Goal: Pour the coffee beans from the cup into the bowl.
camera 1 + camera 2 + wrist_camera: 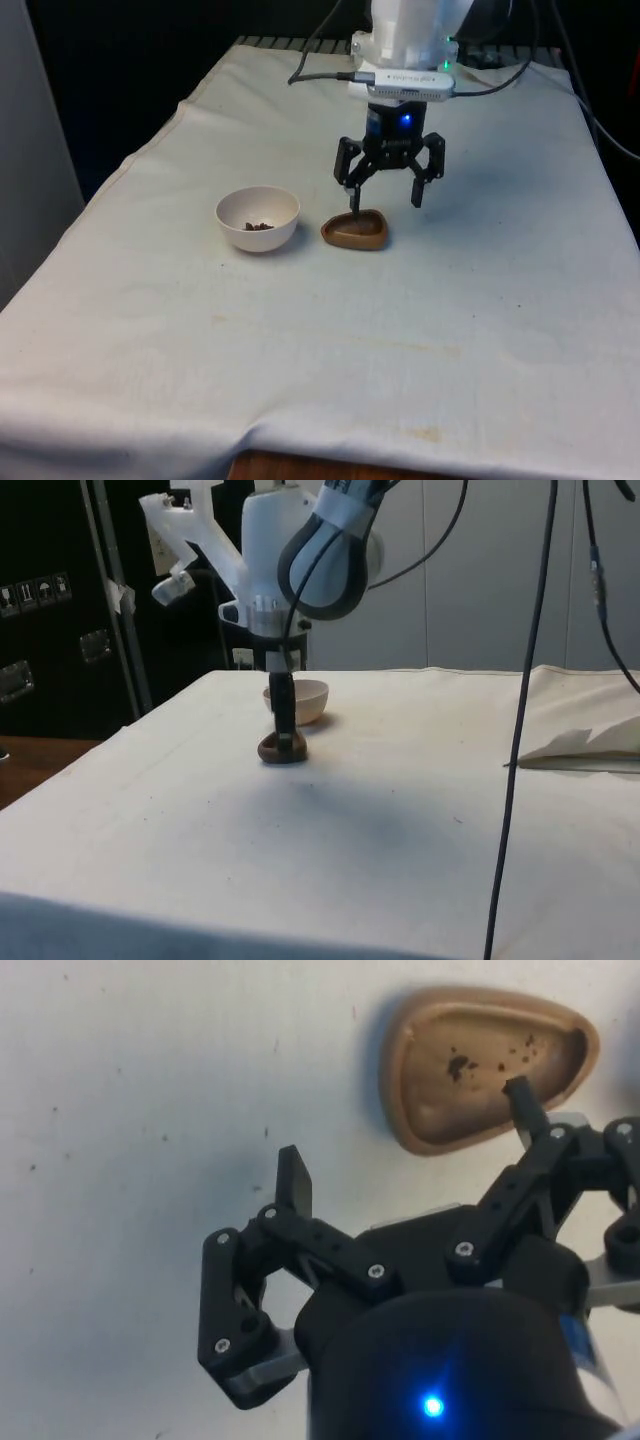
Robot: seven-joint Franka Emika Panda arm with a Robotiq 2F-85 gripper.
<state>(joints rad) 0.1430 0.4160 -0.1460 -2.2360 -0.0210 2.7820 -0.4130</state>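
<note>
A low brown cup (355, 231), shaped like a rounded triangle, stands upright on the white cloth; the wrist view shows the cup (480, 1065) holding just a few dark specks. To the front view's left of it stands a white bowl (258, 218) with a small heap of coffee beans (260, 226) inside. My gripper (385, 205) hangs open just above the cup. One finger (525, 1110) reaches over the cup's inside near its rim, the other finger (294, 1182) is over bare cloth beside it. In the side view the gripper (285, 725) stands over the cup (282, 748), with the bowl (303, 699) behind.
The white cloth (330, 340) covers the table, with wide free room towards its front edge. A black cable (525, 680) hangs down in the side view, and a fold of cloth (590, 745) lies at that view's right.
</note>
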